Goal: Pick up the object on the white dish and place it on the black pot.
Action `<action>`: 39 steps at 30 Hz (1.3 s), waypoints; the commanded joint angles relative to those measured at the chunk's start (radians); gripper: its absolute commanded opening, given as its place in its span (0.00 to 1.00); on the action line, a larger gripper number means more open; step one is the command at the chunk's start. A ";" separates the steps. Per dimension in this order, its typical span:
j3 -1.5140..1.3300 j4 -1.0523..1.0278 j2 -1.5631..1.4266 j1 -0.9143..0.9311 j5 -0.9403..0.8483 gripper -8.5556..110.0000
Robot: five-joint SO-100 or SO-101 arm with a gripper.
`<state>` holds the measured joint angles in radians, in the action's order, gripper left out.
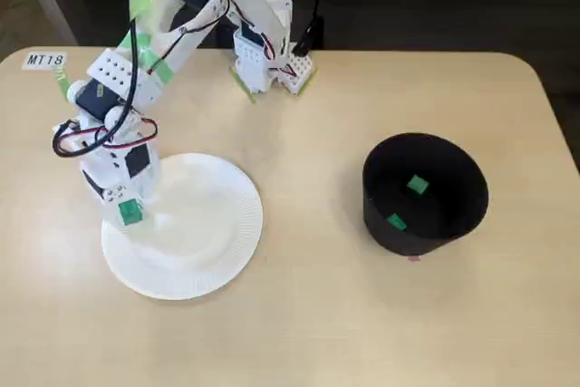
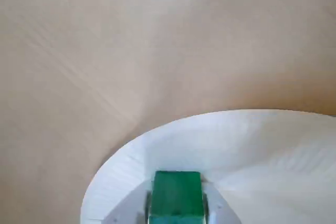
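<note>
The white dish (image 1: 213, 246) lies at the left of the table in the fixed view. My gripper (image 1: 130, 215) hangs over the dish's left part, shut on the tiny green block (image 1: 130, 212). In the wrist view the block (image 2: 177, 195) sits at the bottom centre between the grey fingers (image 2: 148, 205), with the dish's ribbed rim (image 2: 157, 135) under and beyond it. I cannot tell whether the block touches the dish or is just above it. The black pot (image 1: 412, 240) stands at the right, well apart from the gripper.
Two other small green pieces (image 1: 417, 185) (image 1: 396, 221) lie inside the pot. The arm's base (image 1: 267, 61) stands at the table's back edge. A label "MT18" (image 1: 45, 60) is stuck at the back left. Bare table lies between dish and pot.
</note>
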<state>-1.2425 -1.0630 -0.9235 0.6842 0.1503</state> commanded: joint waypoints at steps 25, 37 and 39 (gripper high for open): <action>0.110 -0.209 -0.710 -0.614 -0.219 0.07; 0.103 -0.403 -0.718 -1.166 -0.172 0.07; 0.103 -0.405 -0.687 -1.216 -0.167 0.07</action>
<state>-1.1735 -1.4588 -1.6168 -0.4725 -0.0291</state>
